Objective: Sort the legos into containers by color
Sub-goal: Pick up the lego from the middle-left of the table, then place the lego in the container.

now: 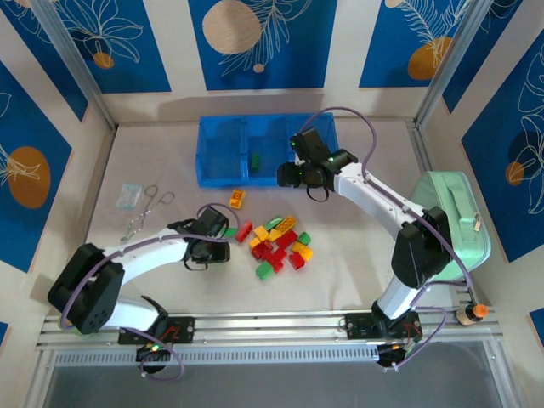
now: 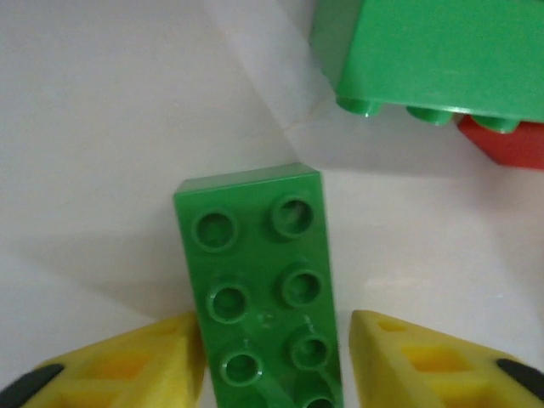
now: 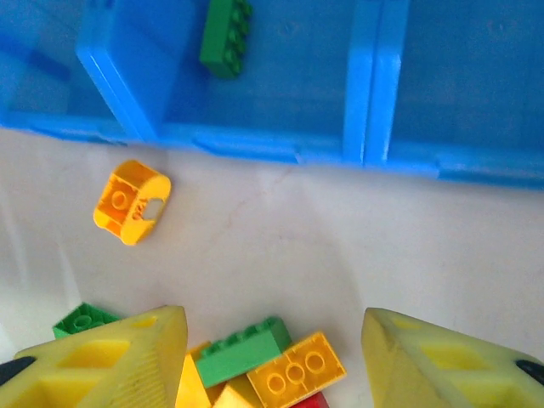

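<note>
The left gripper (image 2: 274,340) straddles a green brick (image 2: 255,272) lying studs-up on the table (image 2: 102,127) at the left edge of the loose pile (image 1: 276,242). Its jaws are narrow, with one finger (image 2: 161,357) against the brick's long side and a thin gap at the other, so the squeeze should finish evenly before any lift or the brick may twist out. Lift straight up, clear of the bigger green block (image 2: 433,51) and red brick (image 2: 510,144) just beyond, then carry it to the blue tray (image 1: 201,157), where another green piece (image 1: 254,160) lies in what looks like the middle compartment. Steer around the right gripper (image 3: 272,319), which hangs wide and empty near the tray's front wall.
</note>
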